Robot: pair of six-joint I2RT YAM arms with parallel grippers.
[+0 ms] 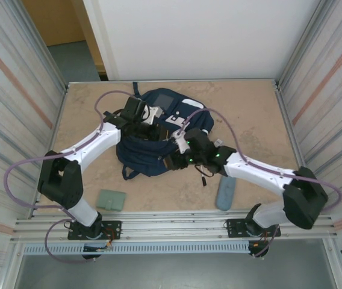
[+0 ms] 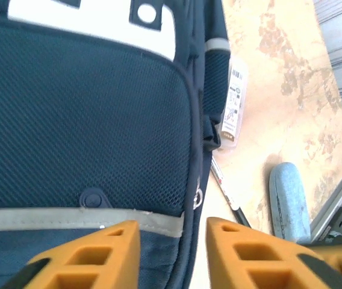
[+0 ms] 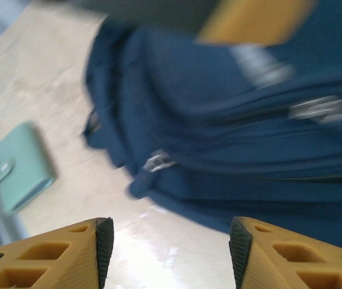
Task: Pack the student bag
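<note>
At the middle of the table (image 1: 249,120), student bag (image 1: 150,158) lies flat. Left gripper (image 2: 172,241) over its mesh pocket (image 2: 80,120), jaws spread, empty. Right gripper (image 3: 171,241) at bag's near edge, also spread, empty. Green wallet (image 1: 111,199) and pencil case (image 1: 225,192) lie by the near edge, off the bag.

The student bag (image 3: 219,156) is a smeary blur in the right wrist view, and print on the tag (image 2: 234,102) is unreadably tiny.
</note>
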